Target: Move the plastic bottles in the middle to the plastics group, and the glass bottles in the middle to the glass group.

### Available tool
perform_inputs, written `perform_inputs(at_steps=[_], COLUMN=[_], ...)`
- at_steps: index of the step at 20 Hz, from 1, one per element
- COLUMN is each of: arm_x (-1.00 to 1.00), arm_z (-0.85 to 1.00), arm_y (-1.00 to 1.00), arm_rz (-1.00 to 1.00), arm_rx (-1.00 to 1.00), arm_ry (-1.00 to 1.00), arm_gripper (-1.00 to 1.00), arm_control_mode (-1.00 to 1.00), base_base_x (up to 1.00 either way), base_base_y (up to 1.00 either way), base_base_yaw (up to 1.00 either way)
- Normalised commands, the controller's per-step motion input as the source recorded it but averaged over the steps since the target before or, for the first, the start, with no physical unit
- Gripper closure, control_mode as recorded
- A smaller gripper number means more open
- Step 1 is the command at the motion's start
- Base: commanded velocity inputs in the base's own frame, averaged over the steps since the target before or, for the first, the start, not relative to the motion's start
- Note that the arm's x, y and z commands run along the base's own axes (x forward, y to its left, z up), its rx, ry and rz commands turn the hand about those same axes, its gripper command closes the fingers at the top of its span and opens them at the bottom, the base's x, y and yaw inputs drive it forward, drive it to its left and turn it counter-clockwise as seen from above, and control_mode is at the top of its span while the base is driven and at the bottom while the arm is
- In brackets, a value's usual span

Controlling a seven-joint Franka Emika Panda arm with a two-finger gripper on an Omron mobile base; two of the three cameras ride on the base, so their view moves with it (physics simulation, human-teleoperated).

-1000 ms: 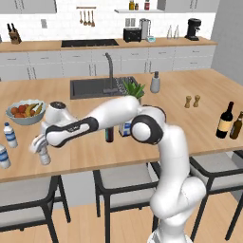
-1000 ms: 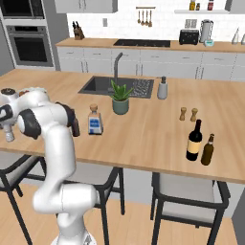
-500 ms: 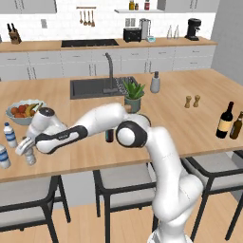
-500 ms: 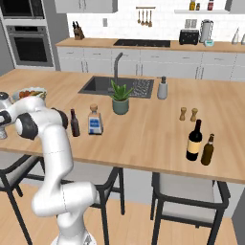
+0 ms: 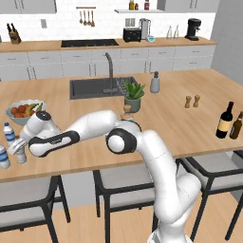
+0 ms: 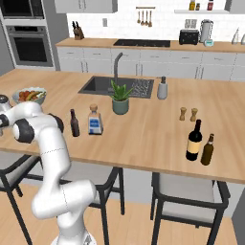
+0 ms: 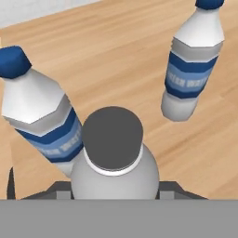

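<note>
My gripper (image 5: 19,151) is shut on the plastic bottle (image 5: 21,155), a small greyish one with no label, low over the counter's left end. In the hand view this bottle (image 7: 113,162) shows a dark grey cap and sits between the jaws. The plastics group flanks it: one blue-labelled water bottle (image 7: 44,118) leans close on its left, another (image 7: 189,69) stands off to the upper right. The same two bottles (image 5: 8,133) (image 5: 4,157) stand just left of the gripper. The small dark glass bottle (image 6: 74,123) stands mid-counter. The glass group, a wine bottle (image 6: 194,140) and a brown bottle (image 6: 207,150), is at the right.
A fruit bowl (image 5: 23,112) sits just behind the water bottles. A clear blue-labelled flask (image 6: 95,120), a potted plant (image 6: 120,98), the sink (image 5: 102,87), a soap dispenser (image 5: 154,83) and two shakers (image 5: 192,101) occupy the middle. Stools stand under the counter's front edge.
The arm has swung further left with the greyish bottle held, bringing it up beside the two blue-labelled water bottles.
</note>
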Motion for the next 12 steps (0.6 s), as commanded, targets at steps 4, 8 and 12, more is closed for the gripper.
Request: perform_inputs(at_steps=[4,8,12], arm_x=[0.12,0.05,0.05], arm_z=[-0.31,-0.50,-0.60], arm_y=[0.20,0.07,0.00], arm_rz=[0.00,0.00,0.00], arm_rx=[-0.03,-0.04,0.00], arm_ry=[0.00,0.00,-0.04], arm_gripper=[1.00,1.00,1.00], arm_control_mode=[-1.00,-1.00,-1.00], base_base_x=[0.00,0.00,0.00], base_base_y=[0.00,0.00,0.00], base_base_yaw=[0.00,0.00,0.00])
